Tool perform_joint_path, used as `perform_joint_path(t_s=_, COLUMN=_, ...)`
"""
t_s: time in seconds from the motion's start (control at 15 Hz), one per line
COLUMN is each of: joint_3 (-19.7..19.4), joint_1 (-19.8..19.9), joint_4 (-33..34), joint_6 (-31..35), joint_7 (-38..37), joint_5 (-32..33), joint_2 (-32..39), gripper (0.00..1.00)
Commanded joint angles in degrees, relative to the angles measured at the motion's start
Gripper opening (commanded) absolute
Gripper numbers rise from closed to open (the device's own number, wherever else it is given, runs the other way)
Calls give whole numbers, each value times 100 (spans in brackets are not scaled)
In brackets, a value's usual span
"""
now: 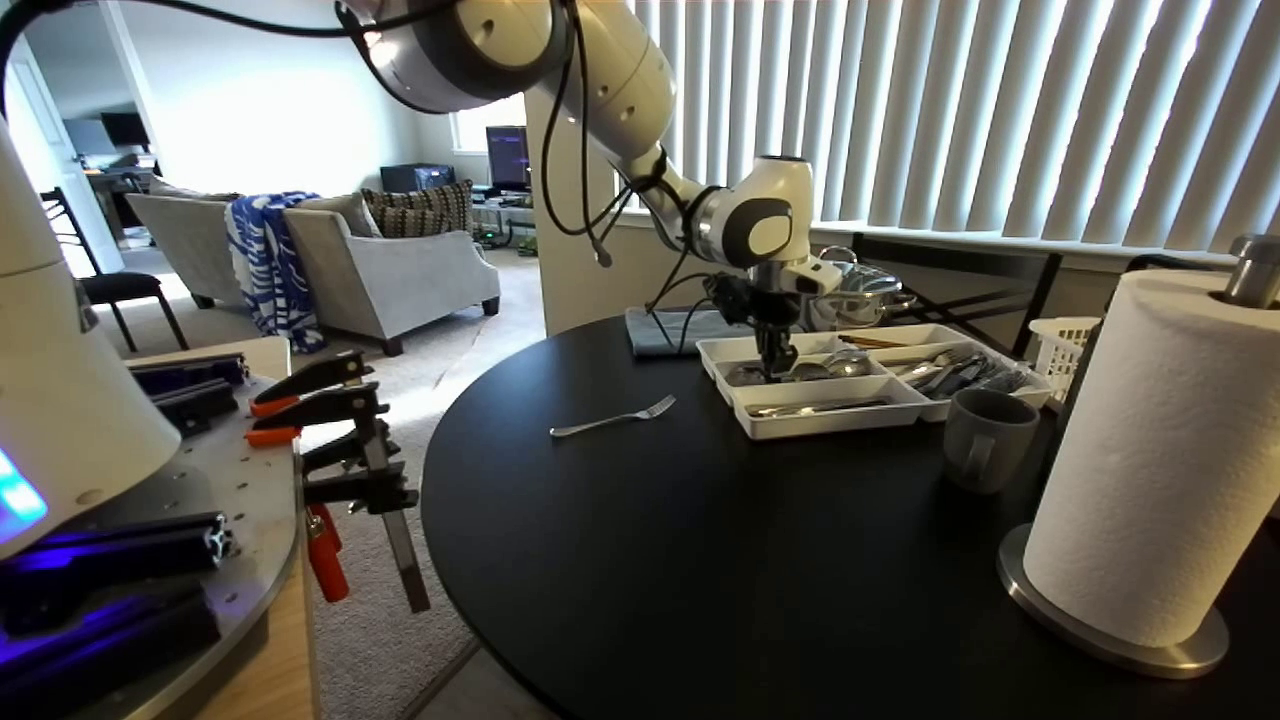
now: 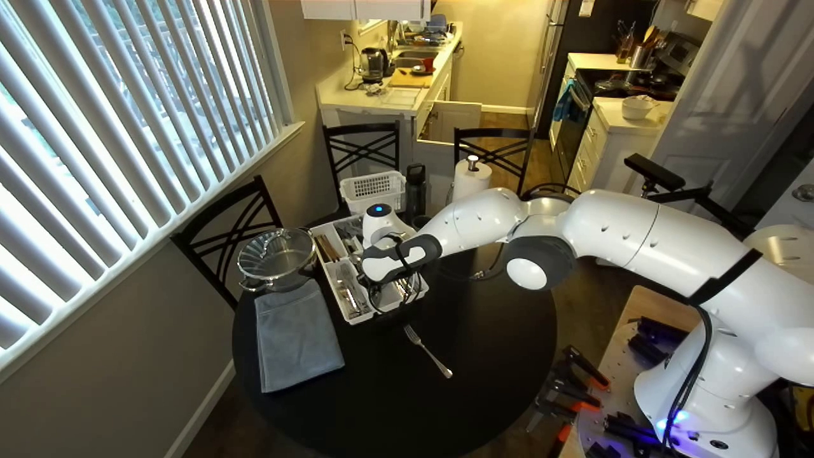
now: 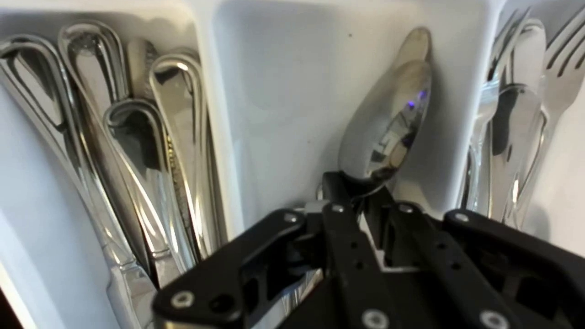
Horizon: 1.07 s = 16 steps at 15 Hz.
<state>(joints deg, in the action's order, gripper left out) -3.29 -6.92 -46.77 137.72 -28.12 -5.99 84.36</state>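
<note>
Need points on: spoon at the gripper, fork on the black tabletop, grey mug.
Spoon (image 3: 387, 119), wrist view, on the bowl.
Fork (image 1: 612, 420), in an exterior view, on the handle.
Grey mug (image 1: 1008, 440), in an exterior view, outer wall.

Spoon (image 3: 388, 123) at the end effector (image 3: 358, 189): polished metal, bowl mirror-glossy with sharp reflections. End effector: dull, hard-looking, bright metal screw heads (image 3: 183, 299). Tray (image 3: 279, 91): smooth plastic, faint sheen. Cutlery (image 3: 180, 105) in the compartment at left of wrist view: glossy metal, smooth raised edging on handles. Fork (image 1: 613, 419): shiny metal. Counter (image 1: 650, 560): smooth, low gloss. Cloth (image 2: 299, 346): folded fabric, matt. Pot (image 1: 855, 300), far side: polished metal; lid (image 2: 273, 257) clear, glossy glass. Mug (image 1: 985, 435), right: smooth, satin, looks ceramic. Paper roll (image 1: 1150, 460), near right: matt paper, lightly textured; holder base (image 1: 1058, 618) smooth metal. Basket (image 2: 375, 189): perforated plastic. Carpet (image 1: 380, 640), left: rough, matt pile
</note>
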Motion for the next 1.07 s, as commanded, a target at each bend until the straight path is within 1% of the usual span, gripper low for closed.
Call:
perform_joint_path(t_s=0.0, joint_3=-279, joint_1=-122, joint_4=-448, joint_6=240, joint_7=-170, joint_5=122, joint_2=-431, gripper=4)
perform_joint_path(t_s=0.2, joint_3=-477, joint_1=-237, joint_4=-793, joint_6=455, joint_7=-181, joint_5=113, joint_2=-783, gripper=4)
perform_joint_path(t_s=0.4, joint_3=-582, joint_1=-344, joint_4=-1215, joint_6=786, joint_7=-93, joint_5=75, joint_2=-1164, gripper=4)
perform_joint_path(t_s=0.6, joint_3=-708, joint_1=-466, joint_4=-1900, joint_6=1334, joint_7=-71, joint_5=59, joint_2=-1725, gripper=4)
perform_joint_path(t_s=0.8, joint_3=-863, joint_1=-608, joint_4=-2506, joint_6=1633, joint_7=-80, joint_5=59, joint_2=-2182, gripper=4)
perform_joint_path(t_s=1.0, joint_3=-723, joint_1=-563, joint_4=-2779, joint_6=1706, joint_7=-28, joint_5=90, joint_2=-2318, gripper=4)
